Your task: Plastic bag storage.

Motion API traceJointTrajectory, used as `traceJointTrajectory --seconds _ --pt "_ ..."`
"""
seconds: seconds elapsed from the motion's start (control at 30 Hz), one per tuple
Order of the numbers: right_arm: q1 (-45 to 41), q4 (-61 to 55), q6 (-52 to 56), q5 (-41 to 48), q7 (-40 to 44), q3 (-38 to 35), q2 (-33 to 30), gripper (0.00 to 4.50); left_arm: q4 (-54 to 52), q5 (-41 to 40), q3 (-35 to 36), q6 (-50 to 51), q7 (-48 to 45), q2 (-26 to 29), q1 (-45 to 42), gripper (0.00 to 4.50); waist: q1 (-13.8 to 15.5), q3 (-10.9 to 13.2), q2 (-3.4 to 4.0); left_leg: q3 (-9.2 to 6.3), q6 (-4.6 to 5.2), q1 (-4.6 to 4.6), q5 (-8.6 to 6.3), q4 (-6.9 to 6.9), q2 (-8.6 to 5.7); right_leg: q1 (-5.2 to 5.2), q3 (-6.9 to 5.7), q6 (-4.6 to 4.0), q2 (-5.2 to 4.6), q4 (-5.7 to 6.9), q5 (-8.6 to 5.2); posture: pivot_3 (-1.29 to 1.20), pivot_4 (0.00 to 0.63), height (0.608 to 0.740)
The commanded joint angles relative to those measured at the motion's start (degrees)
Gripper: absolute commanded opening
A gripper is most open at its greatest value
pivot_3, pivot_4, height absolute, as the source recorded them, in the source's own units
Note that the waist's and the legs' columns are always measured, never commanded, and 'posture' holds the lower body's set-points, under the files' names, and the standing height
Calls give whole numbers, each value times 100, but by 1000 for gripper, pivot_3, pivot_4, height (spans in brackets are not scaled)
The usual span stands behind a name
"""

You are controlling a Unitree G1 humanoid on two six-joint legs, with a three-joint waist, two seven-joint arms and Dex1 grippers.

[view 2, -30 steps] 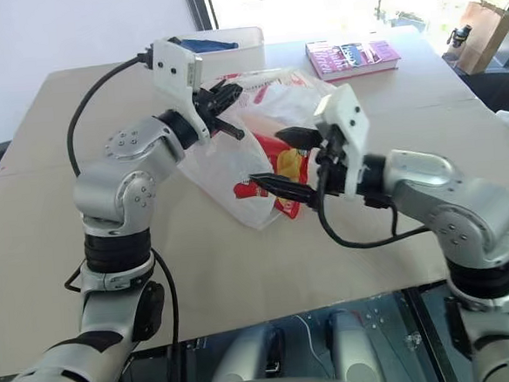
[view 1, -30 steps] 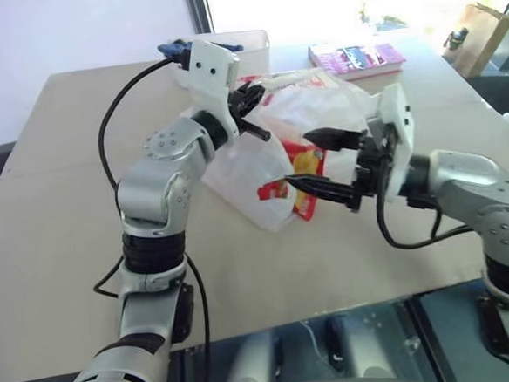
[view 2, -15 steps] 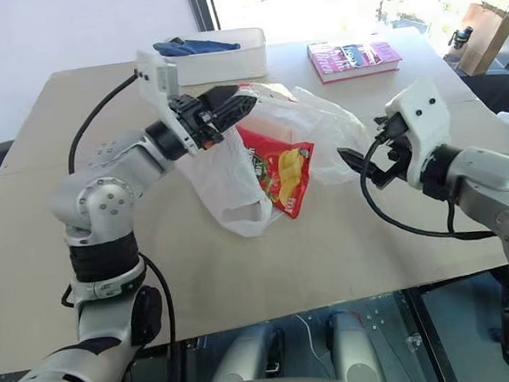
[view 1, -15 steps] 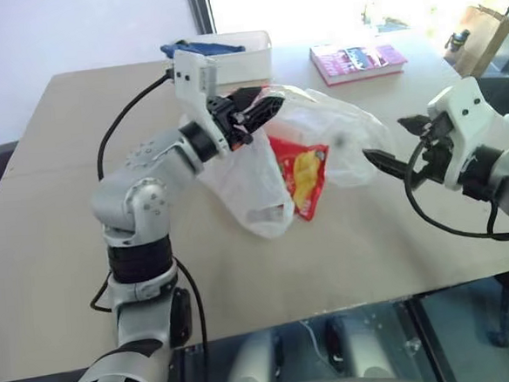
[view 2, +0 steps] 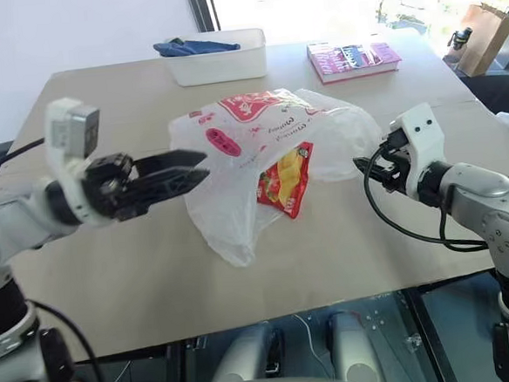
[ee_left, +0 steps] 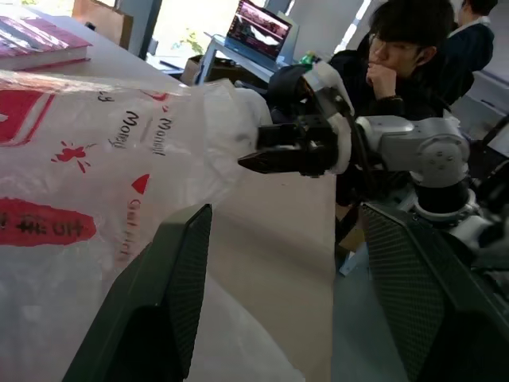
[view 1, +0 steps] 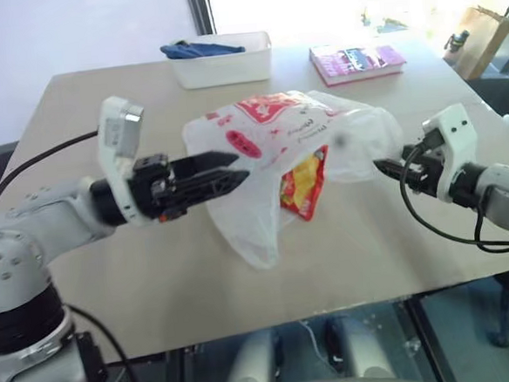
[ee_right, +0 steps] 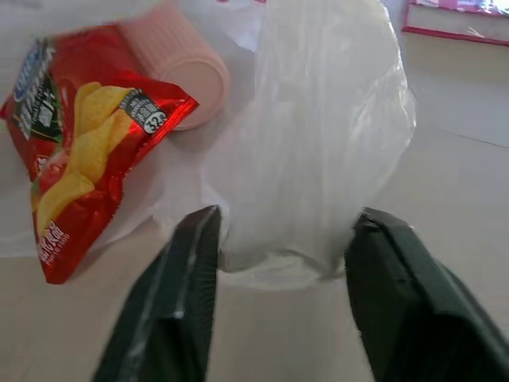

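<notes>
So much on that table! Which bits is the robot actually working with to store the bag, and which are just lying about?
In the job:
plastic bag
left pincer
right pincer

Lying about:
chip packet
pink cup
pink book
white tray holding blue cloth
brown paper bag

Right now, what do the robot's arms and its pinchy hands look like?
Both arms are shiny silver metal with round joints and black bands. Each wrist carries a boxy white block, and a loose black cable loops alongside. The left gripper and the right gripper each have two long, pointed black fingers.
</notes>
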Motion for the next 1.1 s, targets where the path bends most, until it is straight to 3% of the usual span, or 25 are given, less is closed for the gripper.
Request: traceJointTrajectory --seconds 0.03,0.07,0.27,0.53,0.77,0.87,1.0,1.03,1.1 --pt "-132 -58 -146 4 68 -104 6 589 -305 -395 403 95 -492 372 669 3094 21 1 -1 0 0 -1 0 0 1 0 -1 0 1 -2 0 0 150 740" --pt "-143 -57 -153 5 97 -96 -9 89 -439 -271 461 43 -668 462 939 3094 37 1 -1 -2 0 -2 0 0 4 0 -4 0 2 -3 0 0 150 740" --pt "-260 -145 -51 138 135 -96 34 36 -1552 1066 -367 -1095 -734 201 1726 3094 105 0 2 -5 -1 -2 0 -1 0 11 -9 -23 -9 -15 -13 0 150 740" --pt "-359 -297 179 250 34 -143 15 36 -1047 2915 -2760 -1799 336 -765 286 3094 189 -3 3 -5 -1 -2 1 1 2 14 -6 -12 -1 -15 -3 0 150 740" --pt "-376 -442 291 331 -147 -204 76 36 -665 3164 -3194 -2018 172 -1114 -151 3094 160 -4 5 -1 4 -9 -2 -5 5 3 -4 -4 1 -22 1 0 150 740" --pt "-461 -310 221 364 -213 -219 222 0 -180 2473 -3057 -1879 190 -1830 -405 2260 188 -4 5 -3 6 -14 -3 -5 4 4 -7 -3 0 -29 2 0 150 740" --pt "-742 57 92 417 -246 -342 514 0 707 1154 -2286 -1603 811 -2538 -846 388 176 -3 2 -9 11 -19 -6 11 1 8 -16 -1 -2 -29 3 0 150 740" --pt "-835 172 50 403 -235 -355 558 0 806 767 -2117 -1534 951 -2542 -931 95 166 -3 2 -11 10 -18 -5 11 2 8 -17 -1 -1 -26 3 0 150 740" --pt "-1089 438 -91 393 -211 -383 661 0 1055 -48 -1721 -1544 1340 -2478 -1164 95 117 -3 3 -9 10 -14 -5 9 2 6 -14 -1 -1 -17 3 0 150 740"
